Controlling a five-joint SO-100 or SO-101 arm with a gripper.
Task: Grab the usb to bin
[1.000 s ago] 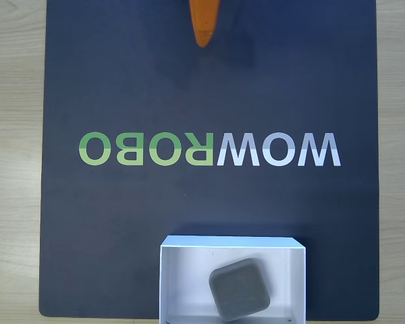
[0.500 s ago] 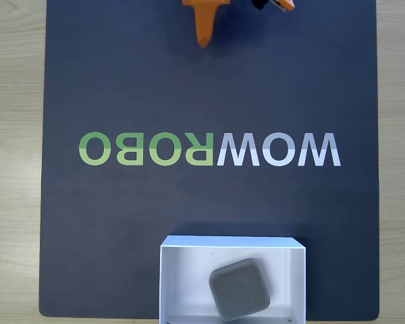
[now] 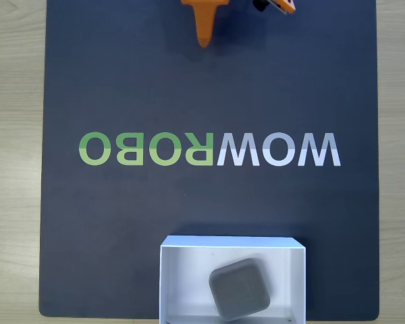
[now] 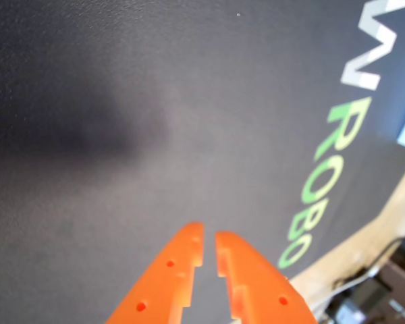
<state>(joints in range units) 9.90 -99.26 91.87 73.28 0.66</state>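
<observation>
In the fixed view the usb (image 3: 239,288) lies flat and slightly turned inside the bin (image 3: 182,277) at the mat's (image 3: 121,223) near edge, well apart from the orange tool (image 3: 204,42) at the far edge. It looks like a light, stiff block with a matte, fairly grippy skin, best pinched across two opposite flat sides. In the wrist view the tool (image 4: 209,251) hangs over bare mat (image 4: 155,135), its fingers nearly together with a thin gap and nothing between them.

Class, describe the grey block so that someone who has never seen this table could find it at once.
In the fixed view, start at the dark mat with its upside-down lettering. At its bottom edge sits a shallow white box. The grey block lies tilted inside it: matte, square, with rounded corners, the only dark thing on the white floor.
</observation>
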